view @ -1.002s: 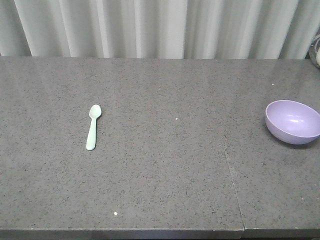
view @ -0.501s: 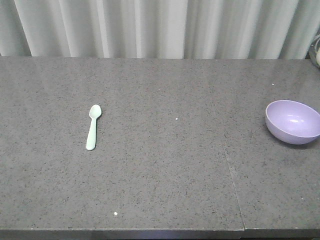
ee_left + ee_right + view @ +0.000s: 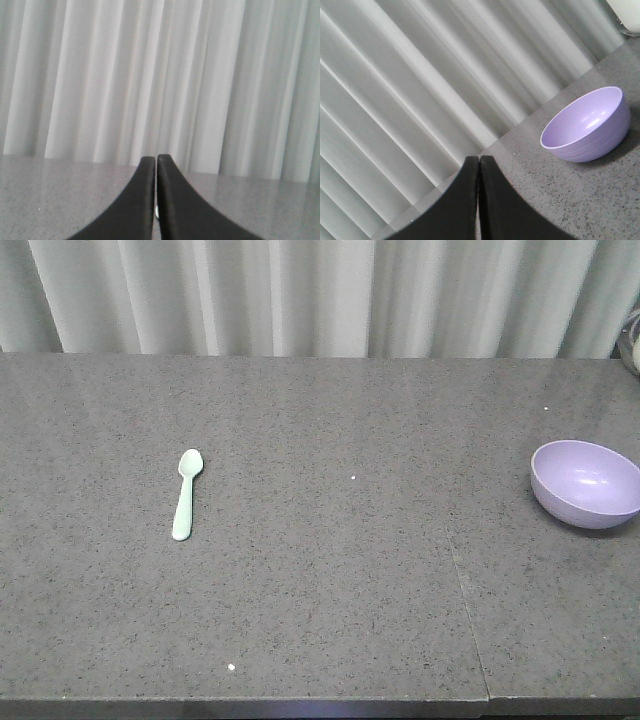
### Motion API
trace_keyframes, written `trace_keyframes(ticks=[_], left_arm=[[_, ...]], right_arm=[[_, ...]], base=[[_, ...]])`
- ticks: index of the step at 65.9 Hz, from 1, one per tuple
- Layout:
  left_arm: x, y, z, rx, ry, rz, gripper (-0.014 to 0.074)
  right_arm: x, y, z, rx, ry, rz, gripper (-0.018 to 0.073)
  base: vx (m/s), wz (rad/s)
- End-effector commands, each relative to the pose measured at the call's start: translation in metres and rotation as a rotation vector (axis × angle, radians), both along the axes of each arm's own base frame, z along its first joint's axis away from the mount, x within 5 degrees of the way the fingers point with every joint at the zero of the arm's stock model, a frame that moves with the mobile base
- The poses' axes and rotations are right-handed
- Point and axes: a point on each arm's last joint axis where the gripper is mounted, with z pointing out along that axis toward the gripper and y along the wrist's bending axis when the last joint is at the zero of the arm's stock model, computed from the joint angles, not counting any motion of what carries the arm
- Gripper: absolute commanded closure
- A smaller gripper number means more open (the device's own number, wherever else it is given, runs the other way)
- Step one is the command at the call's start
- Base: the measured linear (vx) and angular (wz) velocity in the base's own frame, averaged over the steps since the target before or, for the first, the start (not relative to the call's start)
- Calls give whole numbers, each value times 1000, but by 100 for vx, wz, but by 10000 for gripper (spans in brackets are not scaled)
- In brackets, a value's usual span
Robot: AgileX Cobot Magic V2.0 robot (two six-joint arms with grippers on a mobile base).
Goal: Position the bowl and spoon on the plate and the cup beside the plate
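**Bowl and spoon lie far apart on the tabletop, both pincers closed on nothing**

We see the bowl (image 3: 585,483) standing upright at the right end of the tabletop (image 3: 330,600), its glossy pale-lilac hollow facing up and empty. In the right wrist view the same bowl (image 3: 585,125) sits on the grey speckled surface to the right of the right pincer (image 3: 479,159) and a little higher in the picture. It is clear of the black fingers (image 3: 465,200) and touches nothing. That pincer is narrow: its two fingers meet along their length, with only a hairline between them and nothing gripped.

The spoon (image 3: 186,493) lies flat on the left part of the tabletop, well apart from the bowl, with its oval scoop toward the curtain (image 3: 300,295) and its short handle toward the near edge. It lies nearly straight, leaning only slightly.

The left pincer (image 3: 156,159) is likewise narrow, its fingertips pressed together and holding nothing. Beyond it we see only the tabletop and the pleated curtain, so we cannot tell where the spoon lies relative to it. A small pale spot shows low in the slit between its fingers, too small to name.

A thin seam crosses the tabletop between spoon and bowl, nearer the bowl. Part of a white appliance (image 3: 627,15) shows at the far right edge, behind the bowl.
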Motion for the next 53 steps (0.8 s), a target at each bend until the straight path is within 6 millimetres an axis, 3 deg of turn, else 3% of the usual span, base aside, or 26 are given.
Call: trace_keyframes(ticks=[1, 11, 20, 31, 42, 53], left_arm=[[-4, 1, 4, -29, -111, -4, 603], [-7, 1, 11, -149, -190, -50, 603], [-15, 0, 26, -257, -314, -124, 603], [-29, -5, 71, -81, -370, -123, 603], [-48, 3, 115, -43, -278, -33, 603], [-56, 11, 132, -63, -104, 40, 594]], right_arm=[[-1, -4, 5, 5, -58, -40, 561], [-4, -4, 19, -18, -106, -50, 561], [-17, -2, 73, -197, -237, -72, 561], [-17, 7, 146, -457, -178, -19, 561], [11, 12, 197, -657, -74, 18, 545], [35, 13, 206, -662, -39, 29, 433]], base=[[0, 0], [0, 0], [0, 0], [0, 0], [0, 0], [0, 0]])
